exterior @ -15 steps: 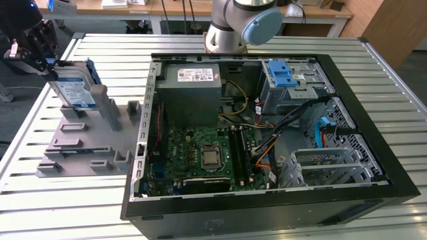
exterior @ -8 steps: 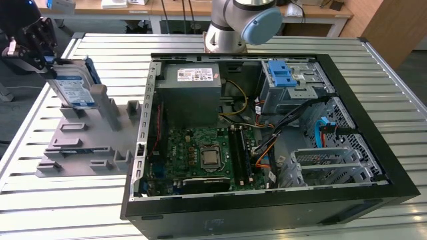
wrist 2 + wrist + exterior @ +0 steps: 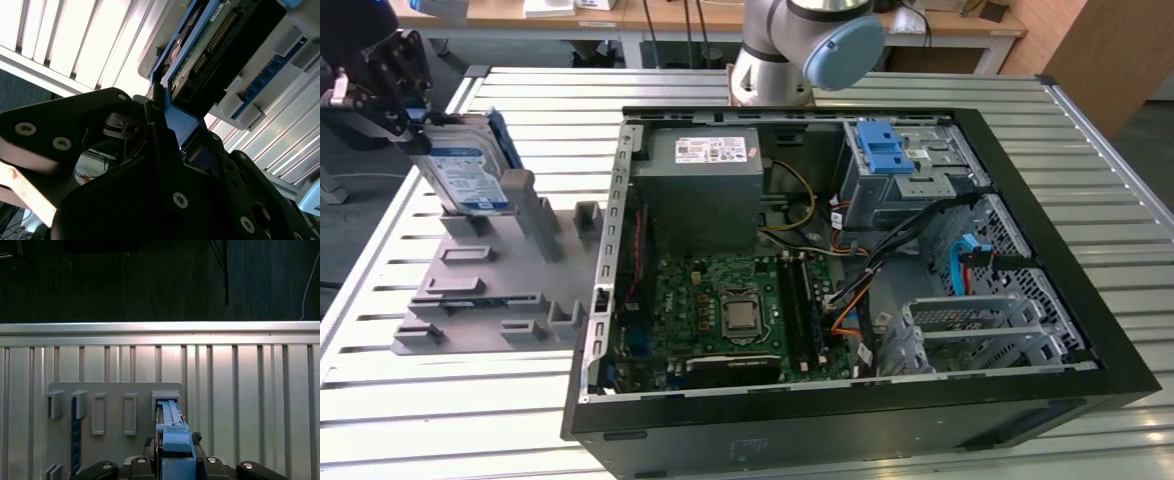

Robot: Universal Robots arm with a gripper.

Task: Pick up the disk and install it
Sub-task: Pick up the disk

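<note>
The claw (image 3: 415,122) pinched the top of the disk (image 3: 466,170). The disk stood on edge in the grey rack (image 3: 470,256) on the exterior view's left, well apart from the PC case (image 3: 854,422). The grip was thin, so the disk could slip, or tip & catch on a rack post.

Exterior view: mounted high, tilted down across slatted table (image 3: 440,430), mid range. Open computer case (image 3: 854,270) centred, grey rack (image 3: 480,280) at 9 o'clock, disk (image 3: 464,170) and gripper (image 3: 416,125) at 10, arm (image 3: 787,45) at 12. First wrist view: straight down over disk's top edge onto rack, table rim, dark floor (image 3: 150,280) beyond. Second wrist view: very close, aimed along gripper body at disk's board side. Shared across all three: disk, rack, table slats.
</note>
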